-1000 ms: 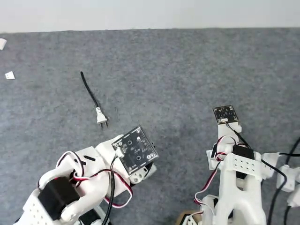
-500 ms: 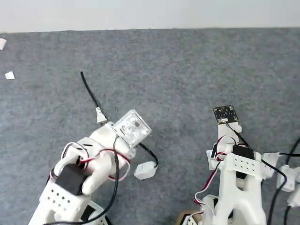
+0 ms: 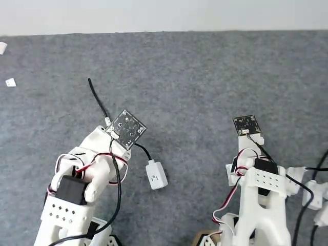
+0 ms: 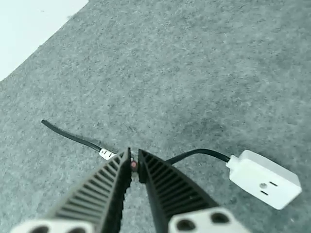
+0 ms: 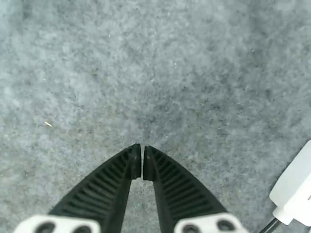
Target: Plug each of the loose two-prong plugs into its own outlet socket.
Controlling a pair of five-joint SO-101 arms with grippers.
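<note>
A loose two-prong plug (image 4: 107, 154), white with a black cord (image 3: 97, 100), lies on the grey carpet. My left gripper (image 4: 134, 158) hovers right at the plug with its fingers shut on the black cord of an outlet socket; the fingertips cover part of the plug. From above, the left arm's wrist (image 3: 128, 128) hides most of the plug (image 3: 107, 122). The white outlet socket (image 3: 156, 175) hangs by its short black cord from my left gripper, and it also shows as the socket (image 4: 262, 178) off to one side of the fingers. My right gripper (image 5: 142, 151) is shut over bare carpet.
Two small white scraps (image 3: 10, 82) lie at the far left of the carpet. The right arm (image 3: 261, 179) stands at the near right with loose cables beside it. A white block (image 5: 294, 187) with a cord shows close to the right gripper.
The left arm swung toward the plug, carrying the socket by its cord and bringing it into view. The socket shifted and turned a little as it hung from the gripper. The right arm has not moved.
</note>
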